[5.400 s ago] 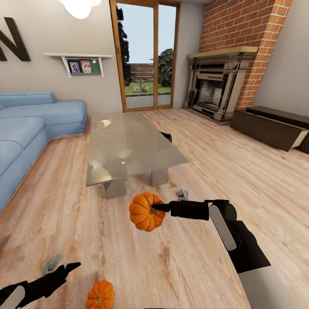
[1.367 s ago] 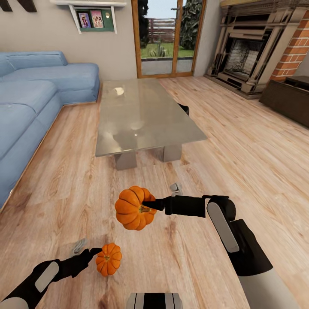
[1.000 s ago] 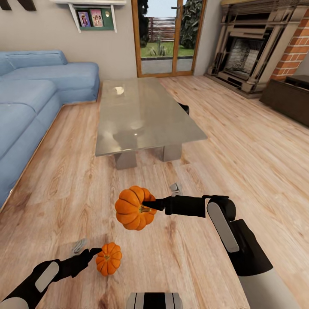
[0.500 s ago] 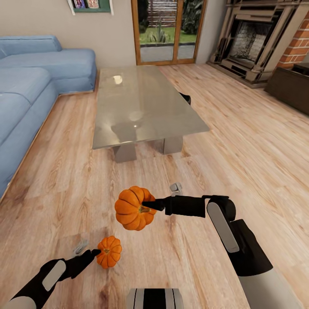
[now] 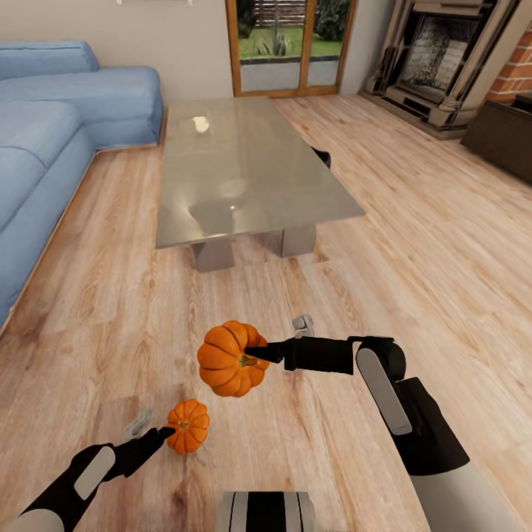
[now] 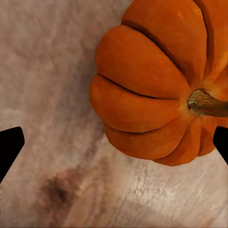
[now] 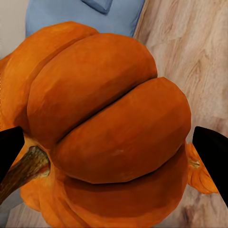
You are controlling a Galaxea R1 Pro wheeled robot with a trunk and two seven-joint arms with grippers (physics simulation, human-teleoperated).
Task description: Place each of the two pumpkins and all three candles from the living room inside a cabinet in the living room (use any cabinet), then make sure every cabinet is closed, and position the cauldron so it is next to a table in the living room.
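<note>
Right hand [image 5: 255,353] grips ribbed pumpkin [image 5: 227,360] | left hand [image 5: 164,432] open beside smaller pumpkin [image 5: 188,425]

- A living room in a home.
- A blue sofa [image 5: 66,125] runs along one side, over a pale wooden plank floor [image 5: 414,244].
- A low glass-topped table [image 5: 244,174] stands in the middle.
- A fireplace [image 5: 451,59] sits against red brick [image 5: 517,70].
- A wood-framed glass door [image 5: 292,44] looks onto a garden.
- A dark low cabinet [image 5: 506,137] stands near the fireplace.
</note>
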